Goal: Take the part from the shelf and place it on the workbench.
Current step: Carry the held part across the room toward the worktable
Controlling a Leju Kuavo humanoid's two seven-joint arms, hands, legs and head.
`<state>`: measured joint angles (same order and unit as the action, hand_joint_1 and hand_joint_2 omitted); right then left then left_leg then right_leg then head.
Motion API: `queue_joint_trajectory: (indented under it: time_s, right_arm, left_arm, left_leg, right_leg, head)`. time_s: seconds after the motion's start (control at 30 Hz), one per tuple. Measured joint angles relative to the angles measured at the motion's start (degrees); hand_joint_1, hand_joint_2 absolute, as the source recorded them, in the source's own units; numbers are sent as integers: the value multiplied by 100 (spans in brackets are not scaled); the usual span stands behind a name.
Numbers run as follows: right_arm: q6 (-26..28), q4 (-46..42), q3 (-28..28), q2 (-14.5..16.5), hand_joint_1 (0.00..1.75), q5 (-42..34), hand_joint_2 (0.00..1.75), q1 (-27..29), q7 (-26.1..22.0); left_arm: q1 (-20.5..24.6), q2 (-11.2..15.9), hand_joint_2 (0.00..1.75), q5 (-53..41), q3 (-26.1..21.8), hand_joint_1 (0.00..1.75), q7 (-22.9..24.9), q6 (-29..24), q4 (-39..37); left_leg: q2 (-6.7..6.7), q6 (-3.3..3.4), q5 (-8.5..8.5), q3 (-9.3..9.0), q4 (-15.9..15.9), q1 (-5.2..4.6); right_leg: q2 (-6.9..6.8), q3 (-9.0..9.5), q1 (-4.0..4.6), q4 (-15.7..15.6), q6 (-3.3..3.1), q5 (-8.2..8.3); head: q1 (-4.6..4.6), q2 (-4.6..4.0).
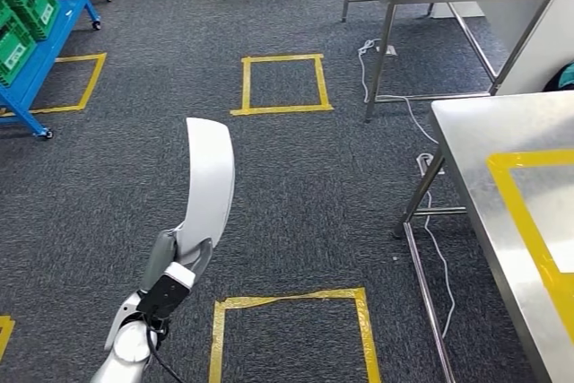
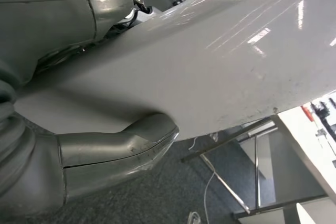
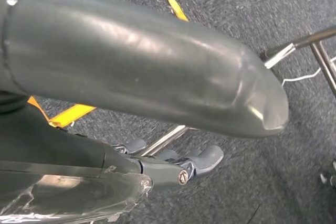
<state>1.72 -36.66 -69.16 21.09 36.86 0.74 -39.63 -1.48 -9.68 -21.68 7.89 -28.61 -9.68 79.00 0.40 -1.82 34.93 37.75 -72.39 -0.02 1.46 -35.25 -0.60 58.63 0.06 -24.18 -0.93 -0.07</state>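
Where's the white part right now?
In the head view, the white part is lower left, gripped by the left hand, above the carpet, left of the workbench.

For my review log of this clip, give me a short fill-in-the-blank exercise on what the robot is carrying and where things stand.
1. The white curved part is held by the robot's ____ hand.
2. The squares marked on the carpet are outlined in ____ tape.
3. The shelf holding green bins has a ____ frame.
4. The right hand holds ____.

Missing words: left; yellow; blue; nothing
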Motion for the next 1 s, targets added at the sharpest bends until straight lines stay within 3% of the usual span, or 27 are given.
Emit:
queue_joint_trajectory:
  time_s: [0.03, 0.07, 0.13, 0.2, 0.23, 0.33, 0.37, 0.5, 0.63, 1.0]
  right_arm:
    - [-5, 0, -1, 0, 0, 4, 0, 5, 0]
    - [-9, 0, -2, 0, 0, 7, 0, 11, 0]
    - [-23, -1, -3, 0, 0, 13, 0, 17, 0]
    - [-37, -3, 1, -1, 0, 19, 0, 17, 0]
    - [-39, -3, 3, -2, 0, 21, 0, 22, 0]
    - [-40, -8, 7, -2, 0, 32, 0, 46, 0]
    - [-41, -10, 11, -2, 0, 34, 0, 46, 0]
    - [-40, -10, 49, -2, 0, 30, 0, 41, 0]
    - [-36, -10, 89, -4, 0, 15, 0, 41, 0]
    - [-6, -10, 204, -22, 0, -70, 0, 42, 0]
  left_arm:
    - [2, 8, 175, -6, -6, 175, 8, -7, -24]
    - [8, 13, 175, -14, -9, 175, 11, -13, -43]
    - [33, 19, 175, -39, -15, 175, 13, -20, -73]
    - [73, 16, 175, -61, -25, 175, 15, -22, -102]
    - [88, 15, 175, -67, -32, 175, 16, -23, -118]
    - [110, 15, 175, -87, -67, 175, 20, -25, -171]
    - [118, 15, 175, -97, -77, 175, 20, -25, -188]
    - [154, 16, 175, -146, -107, 175, 22, -25, -250]
    - [179, 17, 175, -167, -144, 175, 22, -25, -298]
    - [233, 17, 175, -220, -170, 175, 26, -25, -367]
  left_leg:
    - [-11, -1, -33, 62, -97, 4]
    - [-19, 1, -195, 0, 62, 10]
    - [-80, 0, -628, -339, 794, 35]
    - [-172, 13, -834, -609, 1415, 55]
    - [-205, 16, -841, -645, 1537, 58]
    - [-212, 40, -856, -636, 1582, 39]
    - [-212, 52, -861, -636, 1582, 31]
    - [-212, 102, -873, -630, 1577, 13]
    - [-212, 123, -879, -615, 1571, 4]
    - [-211, 126, -885, -608, 1573, 13]
  right_leg:
    - [59, -8, -1, 0, 2, 7]
    - [118, -9, -4, 1, 11, 15]
    - [219, -9, -7, 6, 45, 30]
    - [288, -44, 3, 28, 104, 45]
    - [303, -69, 11, 38, 102, 45]
    - [298, -90, 12, 25, -39, 65]
    - [294, -81, 9, 8, -57, 83]
    - [292, -52, -5, -58, 42, 130]
    - [292, -54, -25, -88, 198, 143]
    - [293, -80, -18, -65, 215, 145]
  head:
    - [-1, 0]
    - [0, 0]
    - [1, 0]
    - [-1, 0]
    - [3, 0]
    - [-4, 0]
    - [-9, 0]
    - [-8, 0]
    - [-5, 0]
    - [-3, 0]
